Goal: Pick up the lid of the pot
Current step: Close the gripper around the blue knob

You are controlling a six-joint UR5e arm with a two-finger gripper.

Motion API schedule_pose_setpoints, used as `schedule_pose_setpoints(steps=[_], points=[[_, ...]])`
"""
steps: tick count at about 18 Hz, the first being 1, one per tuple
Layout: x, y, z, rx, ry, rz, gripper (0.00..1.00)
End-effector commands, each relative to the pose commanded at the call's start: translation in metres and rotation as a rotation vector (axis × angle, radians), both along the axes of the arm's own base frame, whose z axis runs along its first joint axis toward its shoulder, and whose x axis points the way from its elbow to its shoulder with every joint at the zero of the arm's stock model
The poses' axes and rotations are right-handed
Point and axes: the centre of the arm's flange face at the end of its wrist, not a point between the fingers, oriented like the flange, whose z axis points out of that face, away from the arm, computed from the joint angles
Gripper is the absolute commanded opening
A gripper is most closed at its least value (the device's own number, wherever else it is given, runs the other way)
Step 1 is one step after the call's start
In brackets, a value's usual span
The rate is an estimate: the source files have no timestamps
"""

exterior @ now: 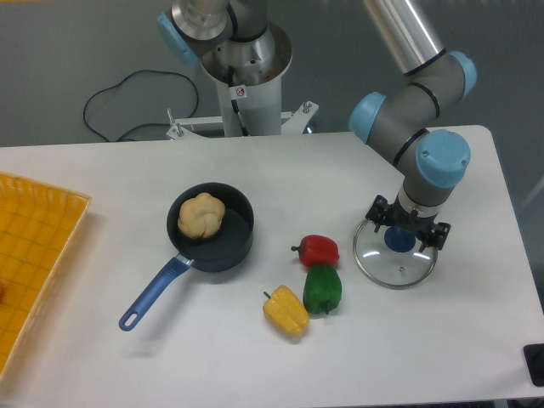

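The pot lid (395, 273) is seen lying on the white table (204, 361), toward the right of the view. It is made of clear glass with a thin rim, and a blue knob (399, 240) is set on it. The gripper (413, 220) is held low over the far part of the lid, pointed down, with its 2 fingers spread apart — nothing is seen clamped between them. The knob is placed close to the fingertips, but whether it is touched by either of them cannot be told.

Beside the lid, 3 peppers are laid in a loose group: the red pepper (319, 251) is set farthest back, the green pepper (323, 290) just in front of it, and the yellow pepper (286, 312) nearest the front. Farther left, a black pan (226, 248) is rested on the table, its blue handle (154, 293) angled toward the front left. Inside the pan, 1 lumpy tan item (201, 216) is held — what it is cannot be made out. At the left edge, a yellow-orange crate (38, 204) is partly shown, and behind the table a dark cable (87, 109) is curved in a loop.
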Motion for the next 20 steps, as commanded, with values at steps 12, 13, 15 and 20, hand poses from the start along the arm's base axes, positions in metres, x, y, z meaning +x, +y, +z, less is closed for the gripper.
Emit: schedule_pose_setpoints(steps=[12,13,15,20], points=[[-0.0014,0.0007,-0.0034,0.000,-0.003,-0.003,0.66],[-0.0013,0.0006,-0.0024,0.001,-0.002,-0.005,0.65],[-0.0018,0.0008,-0.0018,0.001,-0.001,-0.005,0.61],[-0.0035,0.0016,0.0062,0.008,0.012,-0.011,0.55]])
